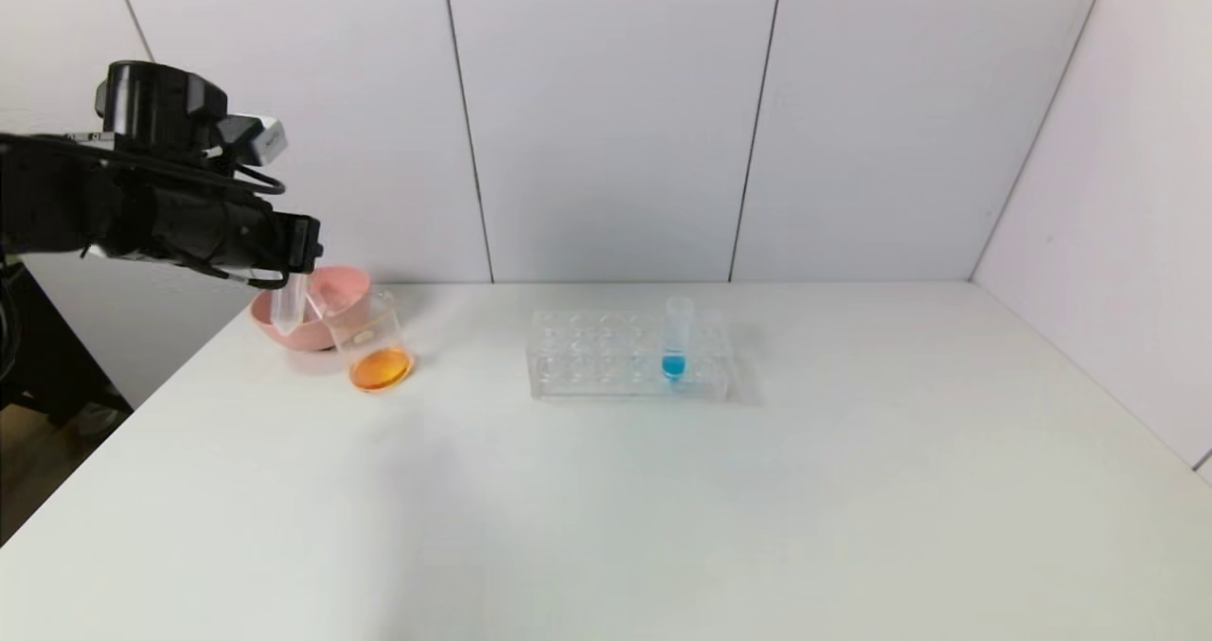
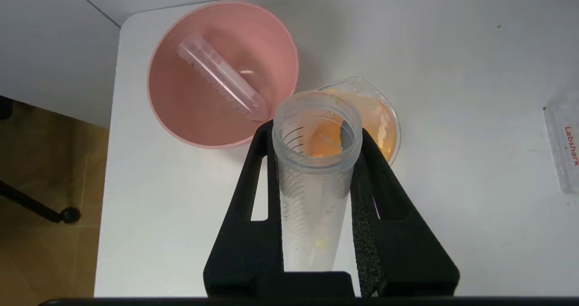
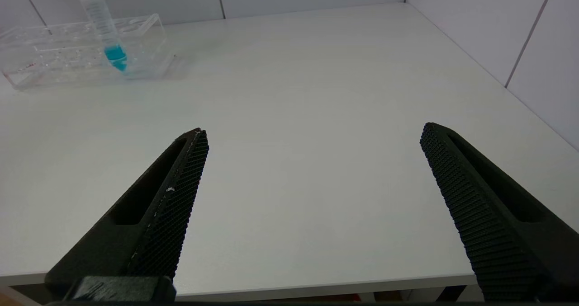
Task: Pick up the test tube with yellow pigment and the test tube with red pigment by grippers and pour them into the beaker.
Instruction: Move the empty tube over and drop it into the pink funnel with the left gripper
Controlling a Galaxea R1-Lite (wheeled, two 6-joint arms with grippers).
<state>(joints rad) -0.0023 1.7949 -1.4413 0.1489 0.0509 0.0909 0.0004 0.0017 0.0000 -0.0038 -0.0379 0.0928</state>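
My left gripper (image 1: 295,260) is shut on a clear test tube (image 1: 289,305) above the beaker and the bowl at the table's far left. In the left wrist view the tube (image 2: 307,206) sits between the fingers (image 2: 253,161). It is almost empty, with a small yellow trace near its conical tip, and its open mouth is over the beaker's rim. The beaker (image 1: 371,343) holds orange liquid (image 2: 384,125). The tube with red pigment does not show as such. My right gripper (image 3: 314,134) is open and empty above the table's near edge.
A pink bowl (image 1: 341,291) stands behind the beaker, and an empty clear tube (image 2: 221,82) lies in it (image 2: 181,116). A clear tube rack (image 1: 606,357) in the middle holds a tube with blue liquid (image 1: 675,343), which also shows in the right wrist view (image 3: 106,30).
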